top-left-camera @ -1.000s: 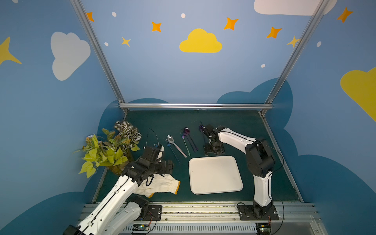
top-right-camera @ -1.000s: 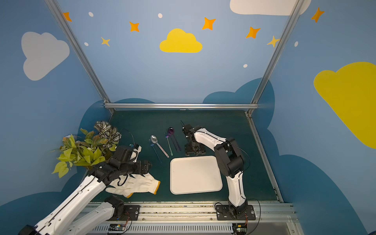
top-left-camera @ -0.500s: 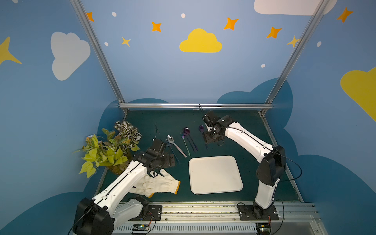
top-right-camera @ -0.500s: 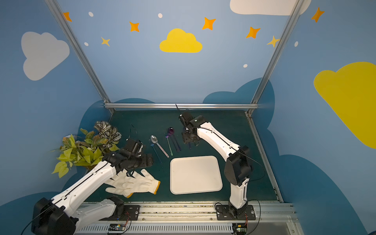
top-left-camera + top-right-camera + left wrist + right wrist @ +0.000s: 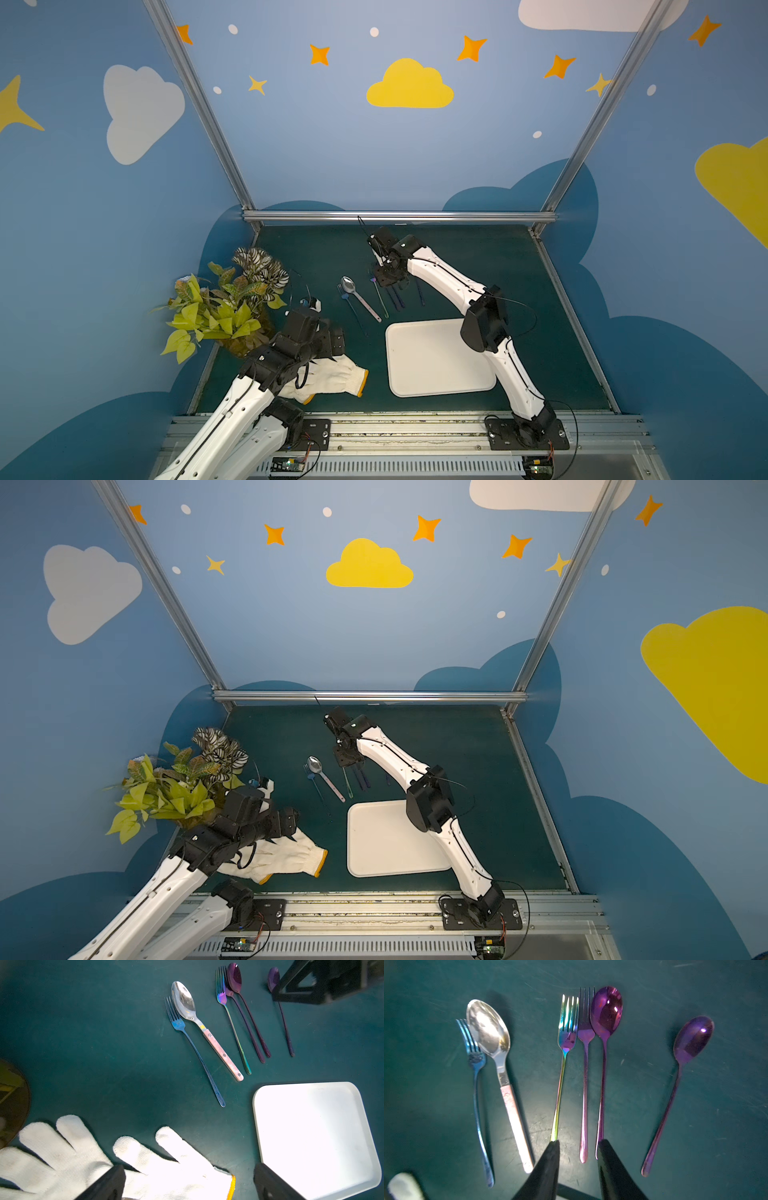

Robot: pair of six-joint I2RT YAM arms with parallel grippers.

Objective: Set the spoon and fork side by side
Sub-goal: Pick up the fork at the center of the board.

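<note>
Several utensils lie in a row on the green mat. A blue fork touches a silver spoon with a pink handle. A rainbow fork, a purple fork and a purple spoon lie close together. A second purple spoon lies apart from them. My right gripper hovers above the handle ends of the middle group, its jaws a little apart with nothing between them. My left gripper stands wide open over a white glove, holding nothing.
A white tray lies on the mat in front of the utensils, seen in both top views. The glove lies left of it, near the front edge. A potted plant stands at the left edge.
My right gripper rose from the tray's far edge, moved back over the utensils, and its jaws narrowed. My left arm reached toward the utensils, then drew back over the glove.
</note>
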